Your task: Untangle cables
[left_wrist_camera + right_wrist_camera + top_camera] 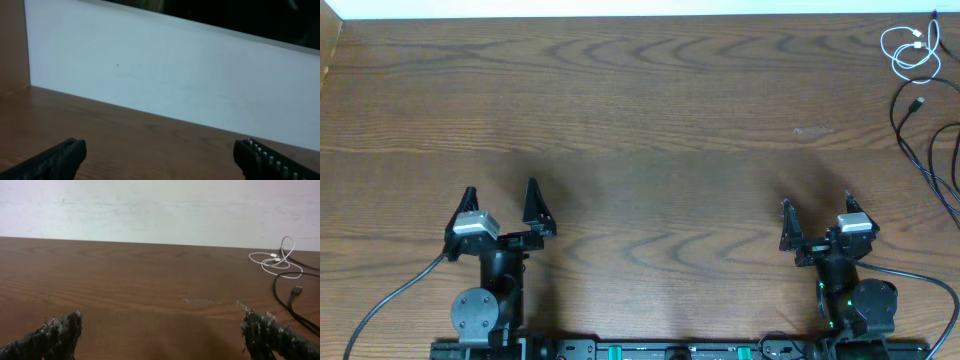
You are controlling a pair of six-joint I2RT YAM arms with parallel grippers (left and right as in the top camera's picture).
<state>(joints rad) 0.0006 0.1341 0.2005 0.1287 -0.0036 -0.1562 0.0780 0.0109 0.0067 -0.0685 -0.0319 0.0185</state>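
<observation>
Left gripper (500, 188) and right gripper (816, 199): jaws fully apart, empty, over the table (650, 130). Far-right corner: coiled white cable (908, 50), black cable (917, 103) just beside.

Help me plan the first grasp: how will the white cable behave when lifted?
Probably floppy: the white cable lies in loose small loops, so it should sag and trail. Likely light, being so thin. It may tug the black cable, which seems to cross it.

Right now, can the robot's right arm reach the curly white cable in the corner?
Probably yes. The open right gripper has only bare wooden table between it and the thin looped white cable, though that far corner may be a stretch.
</observation>
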